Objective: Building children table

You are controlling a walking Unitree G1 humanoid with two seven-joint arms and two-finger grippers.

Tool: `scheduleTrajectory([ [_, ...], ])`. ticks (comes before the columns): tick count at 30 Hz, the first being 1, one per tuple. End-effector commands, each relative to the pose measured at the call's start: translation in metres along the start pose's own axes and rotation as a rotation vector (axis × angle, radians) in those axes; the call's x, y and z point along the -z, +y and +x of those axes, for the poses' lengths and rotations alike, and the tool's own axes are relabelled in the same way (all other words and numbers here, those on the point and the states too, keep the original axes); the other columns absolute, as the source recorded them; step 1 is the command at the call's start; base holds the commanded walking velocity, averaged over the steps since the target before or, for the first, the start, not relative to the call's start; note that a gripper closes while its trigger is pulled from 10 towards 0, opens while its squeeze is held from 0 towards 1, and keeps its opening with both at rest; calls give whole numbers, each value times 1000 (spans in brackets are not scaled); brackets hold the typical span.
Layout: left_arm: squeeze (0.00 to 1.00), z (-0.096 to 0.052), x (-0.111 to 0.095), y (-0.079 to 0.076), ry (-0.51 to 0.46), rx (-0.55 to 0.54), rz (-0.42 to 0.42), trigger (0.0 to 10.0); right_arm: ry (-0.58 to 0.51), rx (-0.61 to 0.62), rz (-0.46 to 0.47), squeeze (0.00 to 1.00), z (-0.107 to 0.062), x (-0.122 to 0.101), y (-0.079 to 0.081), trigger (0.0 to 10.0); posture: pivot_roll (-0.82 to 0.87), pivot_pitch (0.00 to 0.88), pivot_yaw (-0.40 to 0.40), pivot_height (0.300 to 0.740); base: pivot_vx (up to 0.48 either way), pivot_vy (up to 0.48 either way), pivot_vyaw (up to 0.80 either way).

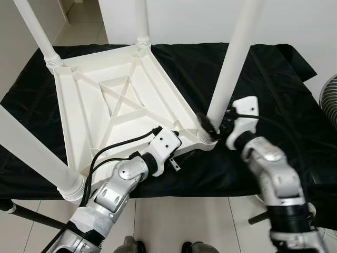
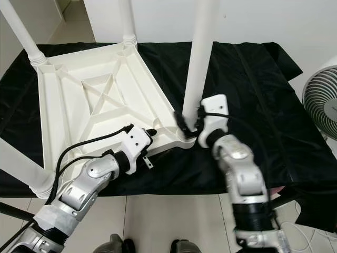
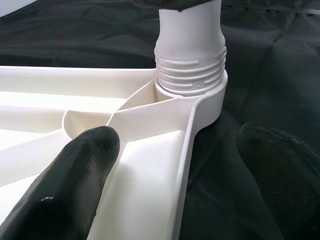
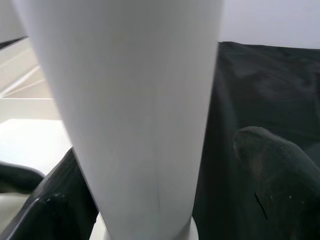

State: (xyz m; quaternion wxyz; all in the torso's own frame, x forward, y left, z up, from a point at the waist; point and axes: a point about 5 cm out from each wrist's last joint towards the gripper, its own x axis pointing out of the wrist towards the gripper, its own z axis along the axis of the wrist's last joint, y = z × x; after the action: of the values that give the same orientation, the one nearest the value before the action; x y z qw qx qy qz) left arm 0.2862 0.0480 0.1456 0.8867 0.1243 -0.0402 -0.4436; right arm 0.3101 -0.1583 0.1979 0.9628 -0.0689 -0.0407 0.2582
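Hands both busy from where I sit: right hand point(image 1: 213, 126) open around the near table leg point(image 1: 229, 68), left hand point(image 3: 175, 175) spread astride the upturned tabletop point(image 1: 105, 100) rim just beside it.

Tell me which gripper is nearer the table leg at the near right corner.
Right. The right gripper is open around the table leg just above its socket; the left gripper straddles the tabletop edge beside that corner.

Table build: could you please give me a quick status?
Right gripper open around near leg at its socket. Left gripper straddles tabletop rim, jaws open. Leg threads exposed.
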Motion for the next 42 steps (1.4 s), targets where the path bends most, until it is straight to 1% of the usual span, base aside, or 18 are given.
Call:
scheduleTrajectory([
  [1,0,2,-5,-2,-11,35,28,10000,21,-72,-34,0,4,7,1,10000,-140,106,33,740,0,0,0],
  [6,0,4,-6,-2,-17,39,29,10000,42,-156,-94,0,11,13,-1,10000,-143,104,34,740,0,0,0],
  [7,0,5,-8,-4,-23,45,28,10000,54,-196,-126,0,16,17,-1,10000,-143,104,34,740,0,0,0],
  [10,0,5,-9,-6,-26,54,26,10000,63,-228,-135,0,20,20,-5,10000,-136,99,33,740,0,0,0],
  [11,0,5,-9,-7,-26,59,25,10000,70,-238,-137,0,22,22,-7,4471,-131,98,31,740,0,0,0],
  [12,0,5,-9,-7,-26,59,25,10000,70,-238,-137,0,22,22,-7,4471,-131,98,31,740,0,0,0],
  [13,0,3,-8,-9,-26,68,27,10000,63,-253,-143,0,23,23,-10,0,-127,95,28,740,0,0,0],
  [18,0,2,-8,-10,-18,82,37,10000,74,-256,-154,0,24,26,-15,0,-121,91,21,740,0,0,0],
  [21,0,2,-9,-11,-23,92,36,10000,63,-262,-135,0,23,27,-17,0,-121,91,21,740,0,0,0],
  [23,0,1,-10,-13,-23,109,36,10000,18,-251,-83,0,23,25,-18,0,-120,87,14,740,0,0,0],
  [24,0,1,-9,-14,-21,117,38,10000,-16,-244,-23,0,23,24,-18,0,-120,87,14,740,0,0,0],
  [27,0,2,-8,-15,-18,119,39,10000,-25,-239,-5,0,23,25,-16,0,-124,82,15,740,0,0,0],
  [28,0,2,-8,-16,-15,124,43,10000,-22,-224,13,0,23,26,-14,10000,-124,82,15,740,0,0,0],
  [31,0,2,-8,-18,-11,134,49,10000,-4,-186,70,0,21,32,-5,10000,-124,80,11,740,0,0,0],
  [36,0,2,-7,-19,-11,134,46,10000,11,-160,89,0,20,38,1,10000,-124,80,11,740,0,0,0],
  [37,0,2,-7,-19,-9,135,44,10000,13,-111,92,0,20,41,5,10000,-124,79,14,740,0,0,0],
  [39,0,2,-7,-19,-9,135,44,10000,13,-111,92,0,20,41,5,10000,-124,79,14,740,0,0,0],
  [42,0,0,-5,-21,-1,150,45,10000,-11,99,135,0,20,35,17,10000,-132,75,26,740,0,0,0],
])
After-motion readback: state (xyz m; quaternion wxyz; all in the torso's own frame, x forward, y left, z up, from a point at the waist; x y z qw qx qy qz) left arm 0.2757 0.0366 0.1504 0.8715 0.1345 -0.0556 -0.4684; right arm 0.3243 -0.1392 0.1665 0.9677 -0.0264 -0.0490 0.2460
